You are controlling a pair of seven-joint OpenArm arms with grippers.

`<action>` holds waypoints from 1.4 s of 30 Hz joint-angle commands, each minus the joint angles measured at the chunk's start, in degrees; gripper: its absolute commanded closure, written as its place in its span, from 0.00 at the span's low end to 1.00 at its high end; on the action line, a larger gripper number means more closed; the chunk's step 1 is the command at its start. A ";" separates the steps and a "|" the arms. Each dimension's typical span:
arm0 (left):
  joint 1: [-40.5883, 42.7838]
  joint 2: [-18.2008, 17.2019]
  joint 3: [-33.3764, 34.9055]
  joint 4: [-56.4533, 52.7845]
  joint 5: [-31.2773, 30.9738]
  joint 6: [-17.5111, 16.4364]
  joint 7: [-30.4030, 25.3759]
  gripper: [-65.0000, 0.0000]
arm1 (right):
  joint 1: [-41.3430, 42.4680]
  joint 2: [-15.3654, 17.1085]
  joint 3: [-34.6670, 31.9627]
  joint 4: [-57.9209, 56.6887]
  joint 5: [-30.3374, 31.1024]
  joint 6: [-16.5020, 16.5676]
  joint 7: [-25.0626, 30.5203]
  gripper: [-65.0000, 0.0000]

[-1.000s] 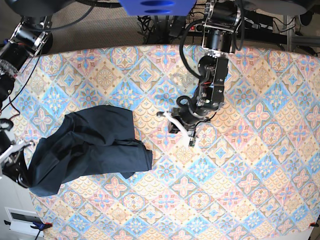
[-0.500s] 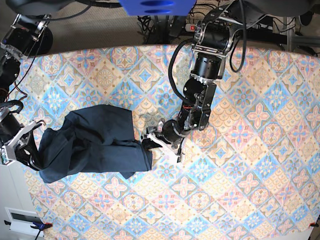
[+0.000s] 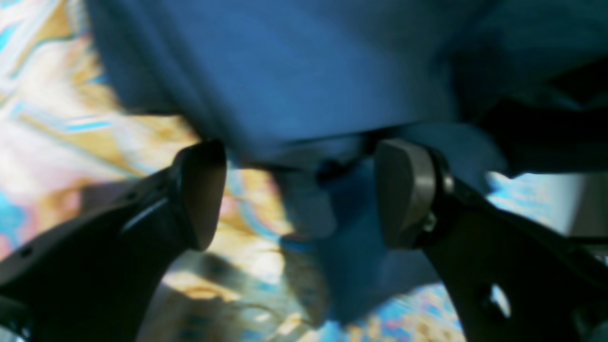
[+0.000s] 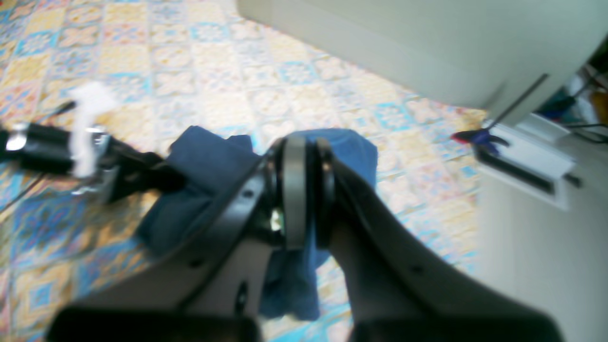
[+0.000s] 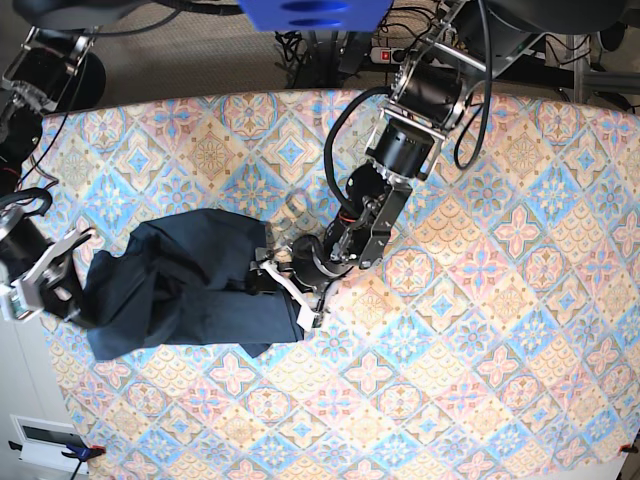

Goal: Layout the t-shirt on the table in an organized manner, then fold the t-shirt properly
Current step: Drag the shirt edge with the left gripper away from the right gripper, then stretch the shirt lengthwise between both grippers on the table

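Gaping left tool (image 3: 294, 190) straddling t-shirt (image 5: 190, 290) edge; right tool (image 4: 299, 190) clamping cloth.

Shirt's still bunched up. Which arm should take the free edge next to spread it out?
Left. The left gripper is open, its jaws straddling the t-shirt edge near the table centre. The right gripper is already shut on the opposite end, anchoring it.

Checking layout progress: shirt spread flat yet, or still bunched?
Still bunched. The t-shirt lies rumpled in overlapping folds, no sleeves laid out; the right gripper pinches one end.
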 commanded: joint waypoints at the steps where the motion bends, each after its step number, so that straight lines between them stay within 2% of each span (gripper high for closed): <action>1: -1.99 0.55 0.60 0.70 -1.71 -0.88 -2.33 0.26 | -0.84 0.85 -0.47 1.00 3.86 0.17 0.39 1.00; 5: -2.08 0.55 0.95 -0.09 -2.85 -0.88 -4.97 0.26 | -4.80 1.11 -0.21 1.62 17.31 0.17 -0.05 1.00; 10: -4.63 0.55 1.22 -7.21 -3.20 -0.88 -8.05 0.26 | -7.61 2.25 2.25 2.58 29.26 0.17 -3.21 1.00; 14: -4.98 0.55 1.22 -9.15 -3.20 -0.88 -12.18 0.27 | -10.78 3.75 4.10 2.58 29.56 0.17 -6.02 1.00; 16: -4.98 0.55 1.30 -9.32 -3.20 -0.88 -12.97 0.38 | -11.65 3.75 6.03 2.58 29.56 0.17 -6.81 1.00; 19: -5.07 0.55 1.22 -9.15 -3.20 -0.96 -13.50 0.75 | -11.92 3.75 7.70 2.58 29.56 0.17 -7.17 1.00; 21: -5.07 0.55 1.22 -9.06 -3.20 -0.88 -15.96 1.00 | -11.92 3.75 7.70 2.49 29.56 0.17 -7.17 1.00; 25: -4.89 0.55 0.95 -7.83 -3.29 -0.79 -16.58 1.00 | -11.39 3.75 7.79 2.32 29.56 0.17 -7.08 0.99; 29: 0.82 -0.05 -0.28 6.94 -3.38 -0.79 -16.31 1.00 | -9.11 3.57 9.73 2.14 29.56 0.17 -6.81 0.99; 31: 3.81 -2.34 -3.09 16.44 -4.70 0.27 -14.47 1.00 | -6.12 3.48 10.87 1.97 25.48 0.17 -6.73 0.99; 35: 5.04 -7.61 -10.30 23.29 -13.93 0.88 -8.58 1.00 | 2.67 3.48 11.04 0.56 13.88 0.17 -6.90 1.00; 38: 8.47 -12.62 -15.66 28.92 -21.22 0.71 -8.14 1.00 | 5.93 3.40 10.96 -0.76 7.02 0.17 -6.99 1.00; 42: 12.51 -19.57 -19.09 34.99 -25.97 0.62 -8.14 1.00 | 7.33 3.40 10.96 -0.85 3.07 0.17 -6.55 1.00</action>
